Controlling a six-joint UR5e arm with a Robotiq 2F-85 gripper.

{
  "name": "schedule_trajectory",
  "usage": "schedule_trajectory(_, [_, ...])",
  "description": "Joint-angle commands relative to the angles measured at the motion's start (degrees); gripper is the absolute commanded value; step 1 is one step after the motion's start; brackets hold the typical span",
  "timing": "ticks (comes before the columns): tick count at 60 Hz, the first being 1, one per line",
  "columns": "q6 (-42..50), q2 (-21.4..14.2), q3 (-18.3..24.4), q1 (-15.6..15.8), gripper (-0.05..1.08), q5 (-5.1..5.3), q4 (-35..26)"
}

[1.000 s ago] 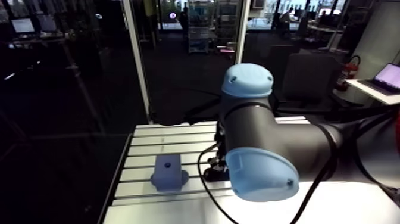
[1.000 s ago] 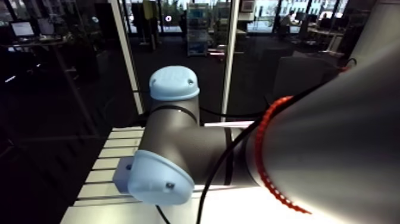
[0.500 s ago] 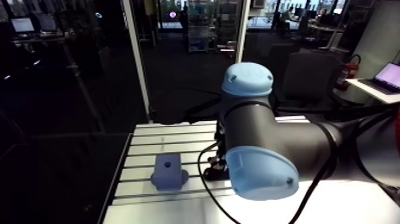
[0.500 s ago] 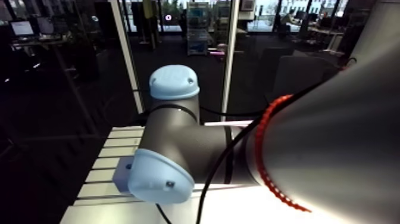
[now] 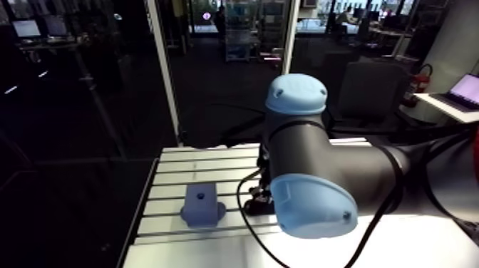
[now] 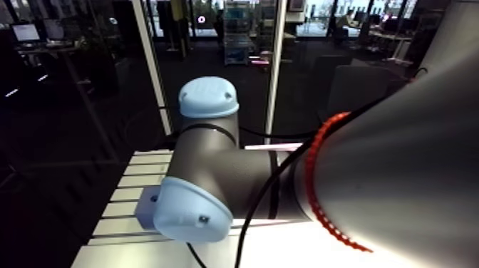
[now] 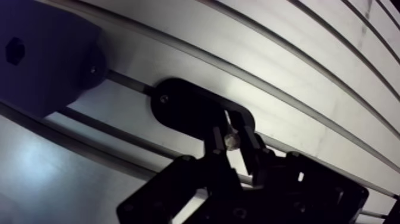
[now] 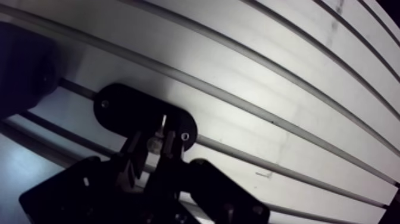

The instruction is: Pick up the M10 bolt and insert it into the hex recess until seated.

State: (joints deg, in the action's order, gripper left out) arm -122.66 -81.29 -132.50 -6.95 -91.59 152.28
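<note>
The bolt (image 7: 231,140) sits between the two fingers (image 7: 215,143) of the gripper (image 7: 230,132), its pale head end facing the wrist camera. The fingers stand close on either side of it and appear to press against it, so the gripper is clenched on the bolt; no gap between bolt and fingers can be made out in the wrist view.

Directly under the gripper lies a black oval holder (image 7: 184,107) with a small screw at each end. It lies flat on the table (image 7: 286,77), and the bolt is over the end of the holder that is nearer the gripper. How far the bolt's lower part sits in the holder is hidden by the fingers.

Ahead of the gripper and off to one side, past the holder's far end, stands the blue block (image 7: 41,59). It is near the holder but apart from it. The recess (image 7: 14,51) shows as a dark hex hole in the block's top face.

In the arm view the block stands on the slotted table just beside the dark gripper, which is largely covered by the arm's elbow.
</note>
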Motion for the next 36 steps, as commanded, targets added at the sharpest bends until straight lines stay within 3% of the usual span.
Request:
schedule_trajectory(1, [-0.1, 0.0, 0.1, -0.1, 0.72, -0.03, 0.0])
schedule_trajectory(21, [-0.4, -0.7, 0.9, -0.1, 0.75, 0.05, 0.1])
schedule_trajectory(36, [-0.3, -4.0, 3.6, 0.3, 0.79, 0.48, -1.7])
